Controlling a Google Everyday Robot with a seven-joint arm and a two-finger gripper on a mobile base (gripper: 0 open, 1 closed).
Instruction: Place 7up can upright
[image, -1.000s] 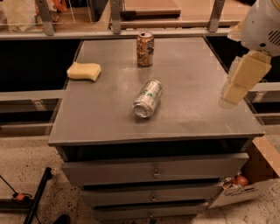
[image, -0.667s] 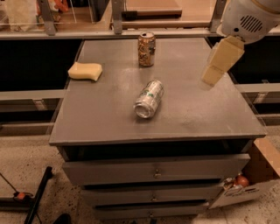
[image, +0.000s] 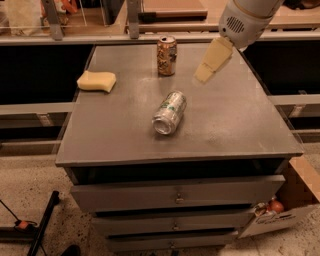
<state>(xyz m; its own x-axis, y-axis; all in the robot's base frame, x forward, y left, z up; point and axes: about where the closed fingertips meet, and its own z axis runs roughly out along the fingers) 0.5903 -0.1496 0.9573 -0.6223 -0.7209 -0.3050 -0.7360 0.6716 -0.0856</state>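
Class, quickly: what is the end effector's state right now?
End effector: cannot be told; it hangs above the table, far right, apart from the 7up can, which lies on its side.

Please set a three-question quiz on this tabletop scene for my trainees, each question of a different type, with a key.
1. True or false: the 7up can stands upright on the table.
2. Where is the pincer? A) over the table, right of the brown-orange can; B) holding the 7up can; C) under the tabletop.
3. Fill in: in this view, the yellow sponge lies to the ___ of the 7up can.
Key: 1 false, it lies on its side; 2 A; 3 left.
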